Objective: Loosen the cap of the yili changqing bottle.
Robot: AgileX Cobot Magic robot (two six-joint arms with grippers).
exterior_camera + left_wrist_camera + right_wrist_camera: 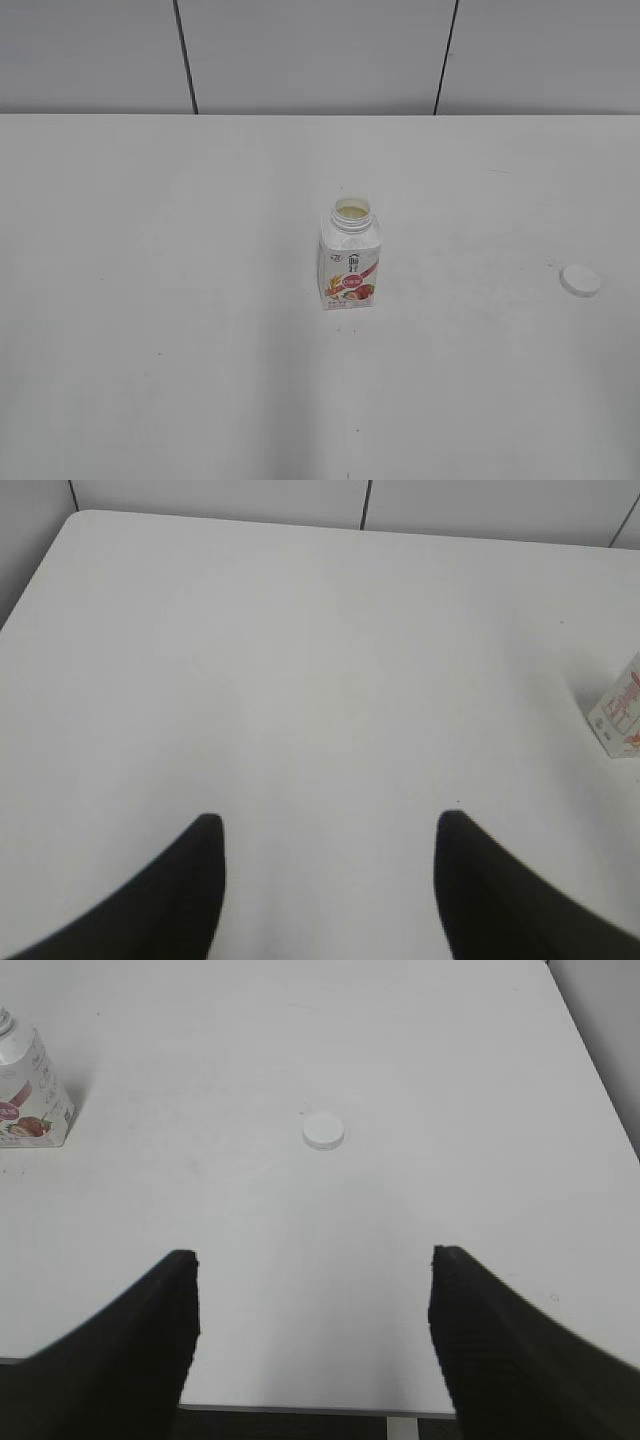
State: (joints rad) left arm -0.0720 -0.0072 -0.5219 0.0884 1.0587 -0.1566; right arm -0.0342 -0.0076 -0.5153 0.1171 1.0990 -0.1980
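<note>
The yili changqing bottle [350, 262] stands upright mid-table, white with a pink-red fruit label, its neck open with no cap on it. It shows at the right edge of the left wrist view [622, 712] and at the left edge of the right wrist view [30, 1092]. The cap [580, 280] lies flat on the table, far to the bottle's right; it also shows in the right wrist view [323, 1131]. My left gripper [330, 825] is open and empty over bare table. My right gripper [312, 1260] is open and empty near the table's front edge, short of the cap. Neither gripper shows in the exterior view.
The white table [160, 300] ends at a grey panelled wall [320, 50] behind. Its front edge [300, 1408] and right edge show in the right wrist view.
</note>
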